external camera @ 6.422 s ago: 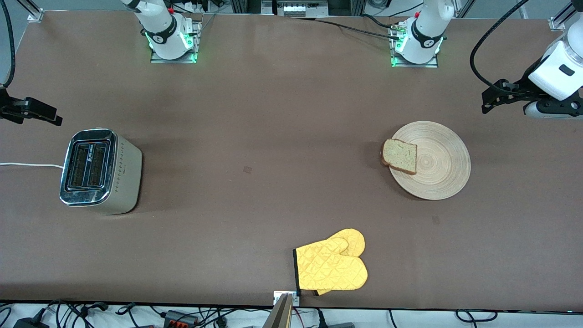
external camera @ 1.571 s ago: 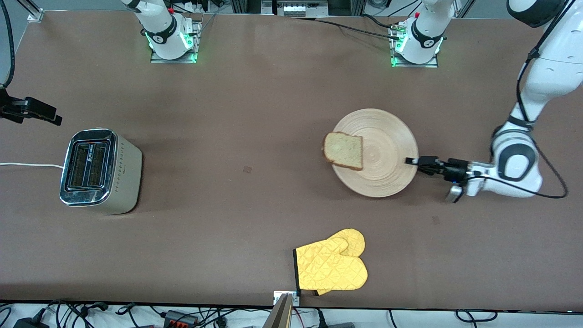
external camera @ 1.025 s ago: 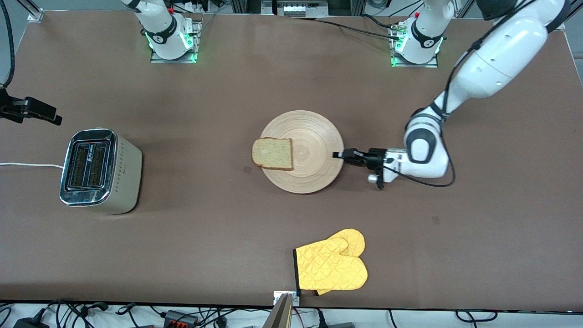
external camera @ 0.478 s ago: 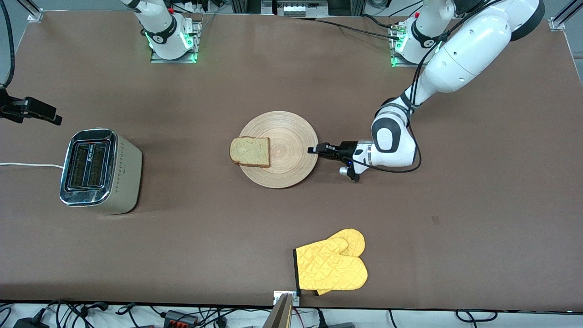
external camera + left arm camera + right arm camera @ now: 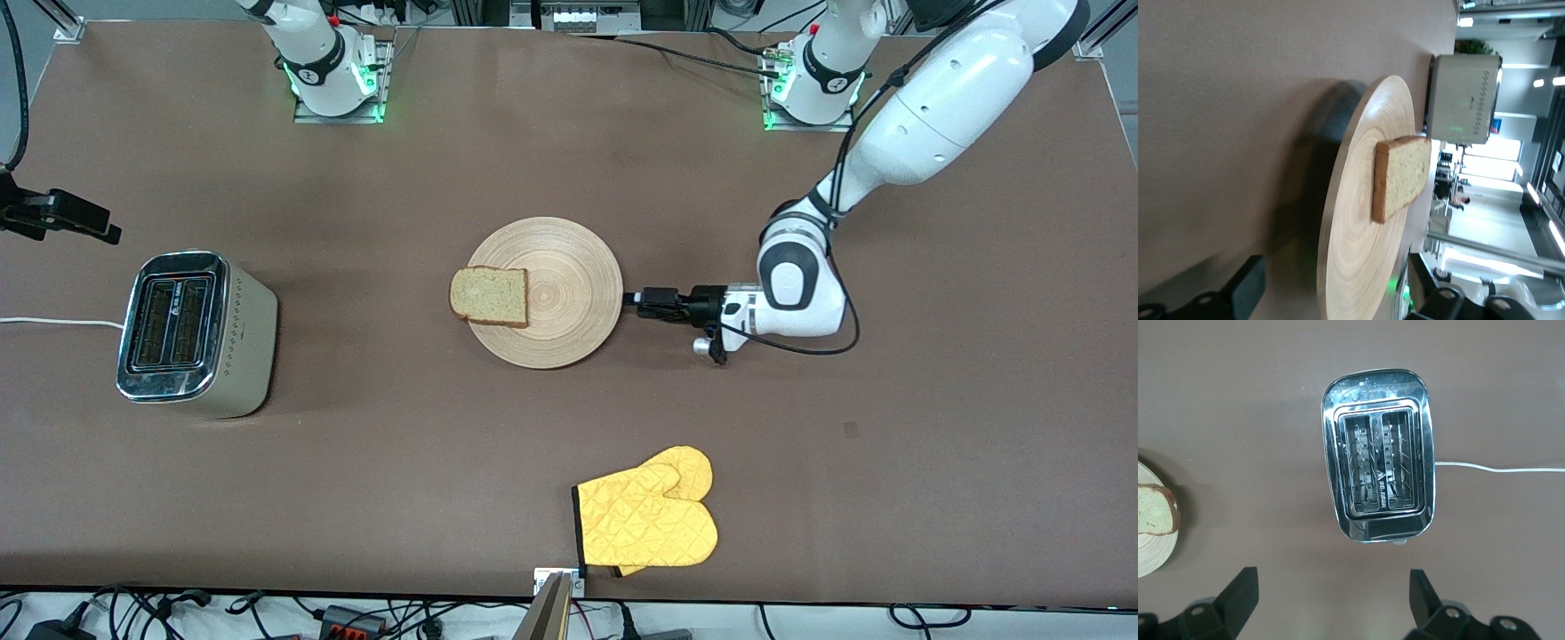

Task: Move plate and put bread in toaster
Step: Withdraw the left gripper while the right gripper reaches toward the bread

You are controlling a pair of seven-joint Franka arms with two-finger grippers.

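The beige wooden plate [image 5: 569, 293] lies at the table's middle, with the bread [image 5: 489, 296] on its rim toward the toaster [image 5: 191, 333]. My left gripper [image 5: 633, 300] lies low and level at the plate's rim toward the left arm's end, open and holding nothing. In the left wrist view the plate [image 5: 1358, 267] shows between its spread fingers [image 5: 1245, 287], with the bread [image 5: 1401, 177] and toaster [image 5: 1465, 97] farther off. My right gripper [image 5: 80, 222] waits open above the toaster [image 5: 1378, 453], whose two slots are empty; the bread [image 5: 1155, 510] and plate [image 5: 1151, 553] show at that view's edge.
A yellow oven mitt [image 5: 649, 520] lies near the table's front edge, nearer the camera than the plate. The toaster's white cord [image 5: 53, 322] runs off the right arm's end of the table.
My left gripper slid the plate with the bread from the left arm's end to the table's middle. In the last half second it let go and drew back. The right gripper has not moved.
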